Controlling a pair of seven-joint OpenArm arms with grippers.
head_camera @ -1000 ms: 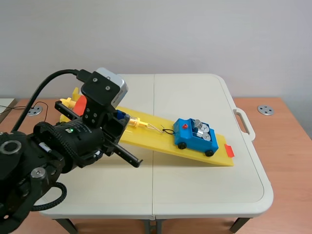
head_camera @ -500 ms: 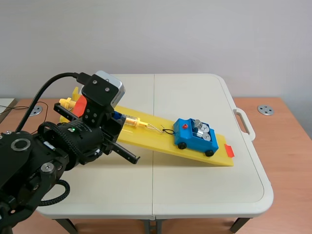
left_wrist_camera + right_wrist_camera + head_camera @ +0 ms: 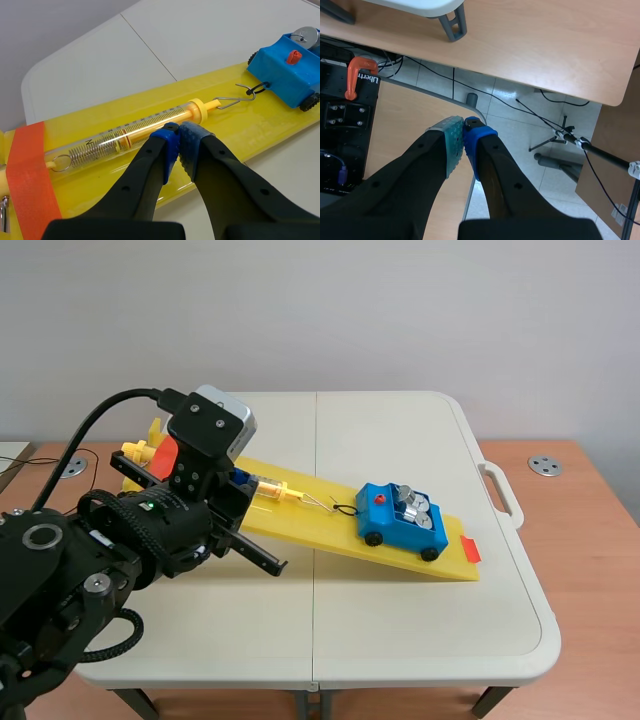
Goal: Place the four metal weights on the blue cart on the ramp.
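Silver metal weights (image 3: 415, 508) sit in the blue plastic cart (image 3: 392, 530) at the lower edge of the yellow ramp (image 3: 300, 522). The left gripper (image 3: 179, 136) and right gripper (image 3: 464, 131) are closed and empty. Task appears complete.

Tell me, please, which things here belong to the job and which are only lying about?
Belong to the job: metal weights, lying in the blue cart; yellow ramp under the cart; spring scale, hooked to the cart's loop.
Only lying about: white table; round metal disc on the wooden desk.
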